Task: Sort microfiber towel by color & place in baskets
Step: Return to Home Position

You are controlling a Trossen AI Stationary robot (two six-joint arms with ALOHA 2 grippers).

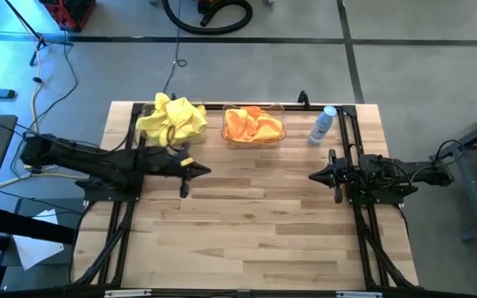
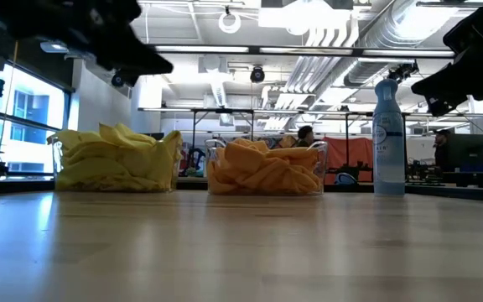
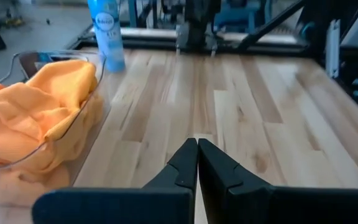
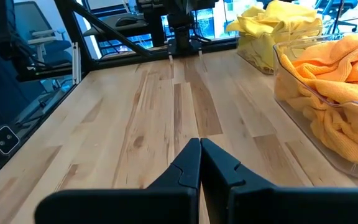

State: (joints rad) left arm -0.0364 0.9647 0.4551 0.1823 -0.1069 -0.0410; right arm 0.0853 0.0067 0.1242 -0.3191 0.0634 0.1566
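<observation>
From above, the table [image 1: 255, 240] had two clear baskets side by side along its top edge. The left basket [image 1: 144, 110], in the upper middle of the picture, was heaped with yellow towels [image 1: 172, 120] that spilled over its rim. Just to its right, the right basket [image 1: 283, 136] held the orange towels [image 1: 253, 124]. A pale bottle [image 1: 324, 124] with a blue top stood to the right of that. The left gripper [image 1: 205, 171] was at middle left, just below the yellow pile. The right gripper [image 1: 311, 175] was at middle right, below the bottle. Their tips pointed at each other, with bare wood between them. That view did not show the fingers well, but the wrist views did. Each gripper's two dark fingers were pressed tight together and held nothing. The low view showed other things. Both piles rose above their basket rims, the bottle stood upright and taller than the baskets, the arms hung high in the upper corners, off the wood, and a person [image 2: 306, 134] was far back in the room.
</observation>
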